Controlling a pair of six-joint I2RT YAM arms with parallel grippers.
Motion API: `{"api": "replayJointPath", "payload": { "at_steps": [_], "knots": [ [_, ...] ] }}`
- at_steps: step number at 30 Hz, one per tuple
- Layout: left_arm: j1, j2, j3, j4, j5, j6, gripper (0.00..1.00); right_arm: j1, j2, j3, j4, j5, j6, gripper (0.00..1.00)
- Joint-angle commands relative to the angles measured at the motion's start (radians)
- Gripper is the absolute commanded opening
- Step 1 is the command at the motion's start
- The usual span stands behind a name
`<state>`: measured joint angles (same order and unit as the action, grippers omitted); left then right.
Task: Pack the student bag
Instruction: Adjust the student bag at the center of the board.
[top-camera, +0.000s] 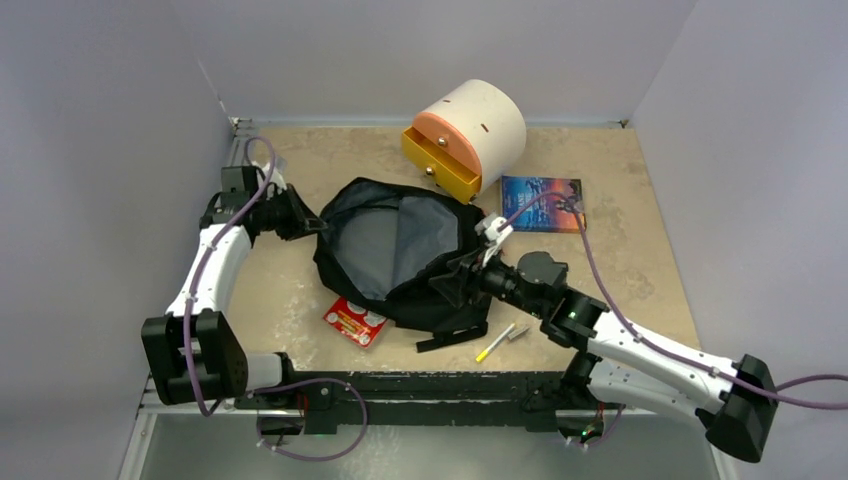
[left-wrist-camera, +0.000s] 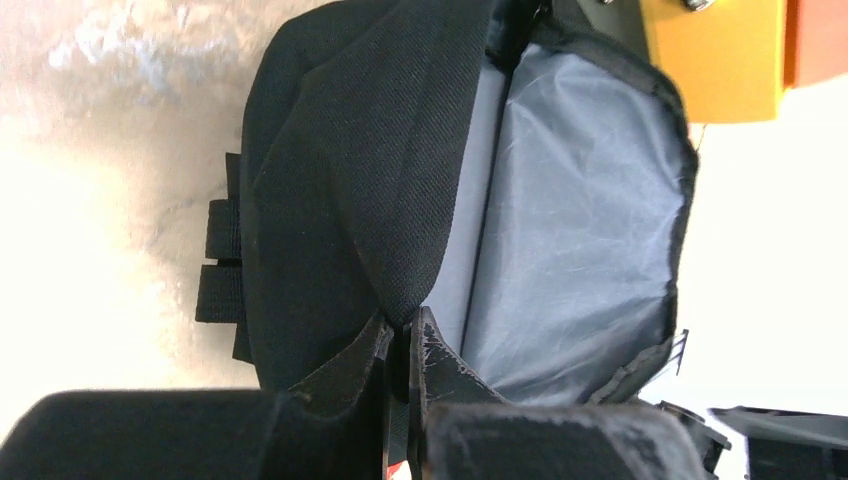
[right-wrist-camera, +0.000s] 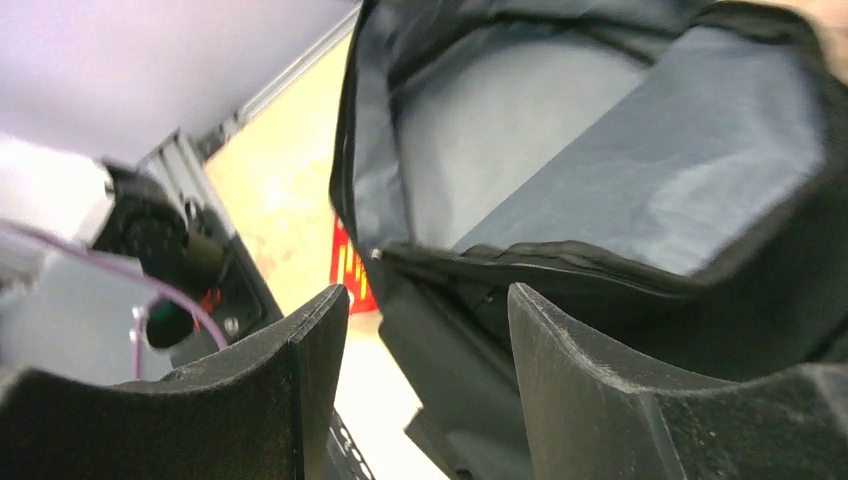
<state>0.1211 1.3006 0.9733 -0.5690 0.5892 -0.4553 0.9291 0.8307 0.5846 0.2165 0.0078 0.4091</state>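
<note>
— Where is the student bag (top-camera: 400, 250)?

— In the middle of the bench (top-camera: 640, 270), lying with its mouth wide open. From above, the blue-grey lining fills most of the opening, with a fold of it running through the middle.

— Who has hold of it?

— The left claw (left-wrist-camera: 403, 330). Its fingers are pressed together on a fold of black fabric at the bag's left rim, and its wrist view shows the cloth pinched right at the tips.

— And the other one?

— The right claw (right-wrist-camera: 430, 300) sits at the bag's near right rim with its jaws apart. Its own camera shows the zippered edge and the dark outer fabric in the gap between the fingers. I cannot tell whether either finger touches the cloth.

— What lies close to the bag?

— A red packet (top-camera: 355, 322) is flat on the bench at the bag's near left corner, partly tucked under it. A black strap (top-camera: 452, 335) trails out from the near side. Just right of that strap a pale pen (top-camera: 496, 343) with a yellow end lies beside the right arm.

— Further out?

— Behind the bag stands a cream cylindrical drawer box (top-camera: 480, 125) with an orange front. Its yellow drawer (top-camera: 440, 160) is pulled out, close to the bag's far rim. To the right of the box lies a book (top-camera: 541, 203) with a blue cover, flat on the bench.
</note>
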Motion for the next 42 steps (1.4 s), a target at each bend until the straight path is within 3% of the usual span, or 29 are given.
{"api": "replayJointPath", "payload": {
  "at_steps": [1, 6, 10, 24, 31, 42],
  "knots": [
    [-0.006, 0.011, 0.112, 0.047, 0.044, -0.01, 0.0, 0.006, 0.059, -0.034, 0.202, -0.255, -0.233, 0.63],
    [-0.007, 0.025, 0.136, 0.043, 0.056, -0.014, 0.0, 0.056, 0.144, -0.027, 0.255, -0.413, -0.489, 0.59],
    [-0.013, 0.022, 0.152, 0.041, 0.06, -0.013, 0.0, 0.072, 0.235, -0.005, 0.275, -0.455, -0.582, 0.54],
    [-0.043, 0.016, 0.143, 0.05, 0.064, -0.019, 0.0, 0.092, 0.483, -0.004, 0.554, -0.31, -0.612, 0.49],
    [-0.056, 0.017, 0.143, 0.052, 0.064, -0.023, 0.0, 0.092, 0.585, 0.019, 0.609, -0.302, -0.598, 0.46],
    [-0.079, 0.017, 0.146, 0.053, 0.063, -0.027, 0.0, 0.092, 0.697, 0.067, 0.62, -0.333, -0.62, 0.5]
  ]
}}
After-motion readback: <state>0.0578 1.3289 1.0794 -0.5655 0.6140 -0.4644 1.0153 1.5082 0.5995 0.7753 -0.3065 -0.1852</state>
